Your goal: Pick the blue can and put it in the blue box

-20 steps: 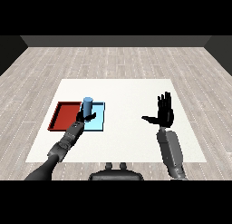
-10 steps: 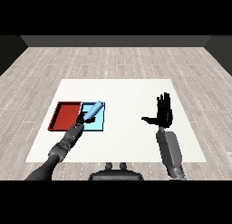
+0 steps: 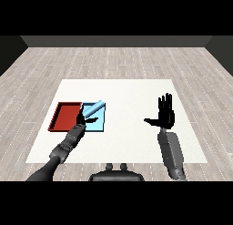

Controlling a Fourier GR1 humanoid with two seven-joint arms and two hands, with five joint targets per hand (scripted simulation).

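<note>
The light blue cylindrical can [image 3: 93, 109] lies tipped over the light blue tray [image 3: 98, 125], beside the red tray [image 3: 65, 117]. My left hand [image 3: 81, 121] touches its lower end; whether those fingers grip it I cannot tell. My right hand [image 3: 164, 113] is spread wide.

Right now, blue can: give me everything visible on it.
The blue can is a plain light blue cylinder, smooth, with no label showing. It lies tilted, upper end pointing up and right, over the light blue tray. The left robot hand is at its lower end; whether the fingers curl round it cannot be told. Nothing else but the tray touches it.
</note>
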